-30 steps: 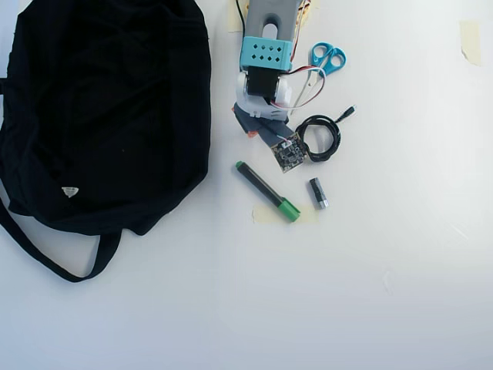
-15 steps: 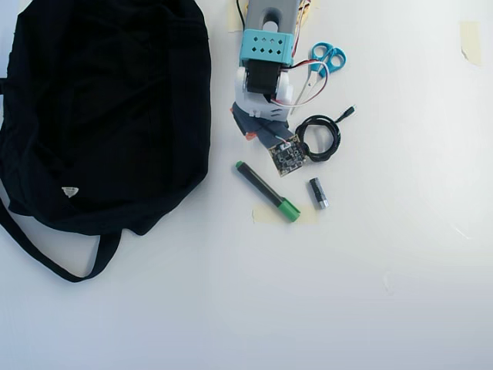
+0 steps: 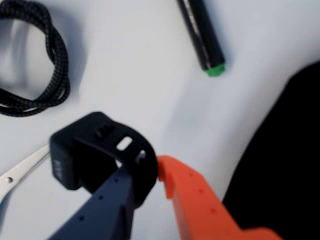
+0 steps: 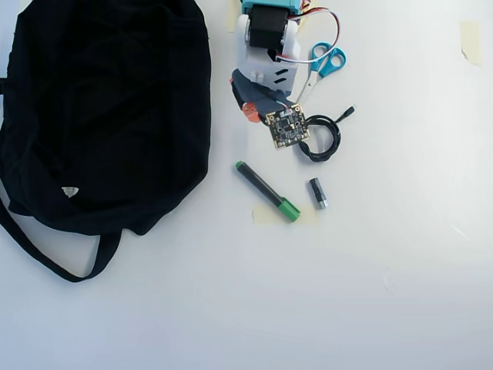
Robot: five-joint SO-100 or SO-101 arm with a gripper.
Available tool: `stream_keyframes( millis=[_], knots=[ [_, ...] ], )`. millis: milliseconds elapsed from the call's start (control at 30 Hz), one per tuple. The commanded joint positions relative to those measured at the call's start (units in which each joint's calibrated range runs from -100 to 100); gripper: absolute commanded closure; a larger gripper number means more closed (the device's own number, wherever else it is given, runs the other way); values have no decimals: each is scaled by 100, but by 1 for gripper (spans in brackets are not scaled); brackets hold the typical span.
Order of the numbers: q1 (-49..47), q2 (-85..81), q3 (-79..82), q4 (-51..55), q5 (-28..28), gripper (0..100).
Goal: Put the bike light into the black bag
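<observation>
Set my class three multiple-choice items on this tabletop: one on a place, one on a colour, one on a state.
1. In the overhead view, the black bag lies:
A left of the arm
B right of the arm
C right of the marker

2. The marker has ends that are:
A red
B green
C yellow

3. In the wrist view, the bike light is:
A inside the bag
B lying untouched beside the marker
C caught by its strap between the fingers

Key: 1 A, the bag fills the left side. 2 B, green shows in both views. 3 C, the strap sits between the dark and the orange finger.
</observation>
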Motion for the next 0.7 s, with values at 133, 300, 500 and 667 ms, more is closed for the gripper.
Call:
stream_keyframes(
  millis=[133, 300, 500, 667],
  knots=[
    [198, -402, -184, 141, -245, 98],
    [265, -435, -265, 141, -255, 98],
    [474, -676, -265, 141, -261, 98],
    [549, -684, -265, 141, -261, 98]
  ],
)
